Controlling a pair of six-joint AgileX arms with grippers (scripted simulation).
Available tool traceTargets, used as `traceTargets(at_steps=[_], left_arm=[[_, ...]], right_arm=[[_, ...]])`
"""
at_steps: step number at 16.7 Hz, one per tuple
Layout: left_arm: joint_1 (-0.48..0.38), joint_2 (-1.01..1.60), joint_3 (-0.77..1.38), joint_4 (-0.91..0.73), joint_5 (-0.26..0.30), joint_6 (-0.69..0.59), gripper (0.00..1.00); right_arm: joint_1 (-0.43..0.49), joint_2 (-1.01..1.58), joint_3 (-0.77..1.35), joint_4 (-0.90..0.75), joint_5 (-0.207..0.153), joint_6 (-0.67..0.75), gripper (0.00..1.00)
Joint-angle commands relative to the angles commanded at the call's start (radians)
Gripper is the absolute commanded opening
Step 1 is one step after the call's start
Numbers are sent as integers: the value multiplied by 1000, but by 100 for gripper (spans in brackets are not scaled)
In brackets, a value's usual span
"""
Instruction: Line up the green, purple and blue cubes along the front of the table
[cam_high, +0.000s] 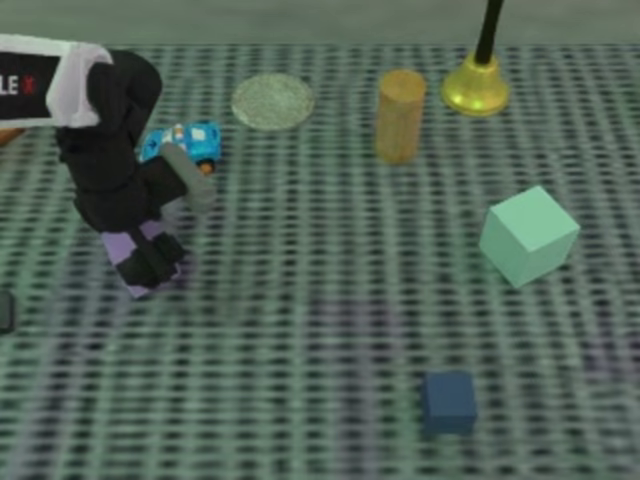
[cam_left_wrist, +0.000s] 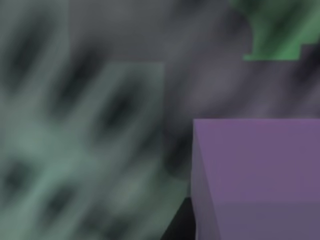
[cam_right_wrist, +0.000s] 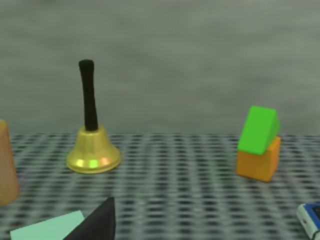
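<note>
My left gripper (cam_high: 150, 262) stands over the left part of the table, shut on the purple cube (cam_high: 119, 246). Only lilac slivers of the cube show around the black fingers. In the left wrist view the purple cube (cam_left_wrist: 260, 175) fills the near corner, with one dark finger (cam_left_wrist: 180, 225) pressed against its side. The pale green cube (cam_high: 528, 235) sits at the right and the small navy blue cube (cam_high: 448, 402) lies near the front right, both free. My right gripper (cam_right_wrist: 100, 222) is outside the top view; its wrist view shows a dark tip beside the green cube (cam_right_wrist: 47, 227).
A blue toy car (cam_high: 185, 140) lies just behind the left gripper. Along the back stand a silver disc (cam_high: 272, 101), a tan cylinder (cam_high: 400, 115) and a gold bell (cam_high: 477, 85). A green-and-orange block (cam_right_wrist: 257, 145) shows in the right wrist view.
</note>
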Motion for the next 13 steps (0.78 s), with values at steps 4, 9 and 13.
traceTargets(at_steps=[4, 9, 13], left_arm=[[0, 0, 0, 0, 0, 0, 0], [2, -48, 52, -88, 14, -5, 0], [14, -102, 133, -230, 11, -8, 0]], right_arm=[[0, 0, 0, 0, 0, 0, 100], [0, 0, 0, 0, 0, 0, 100], [0, 0, 0, 0, 0, 0, 100]])
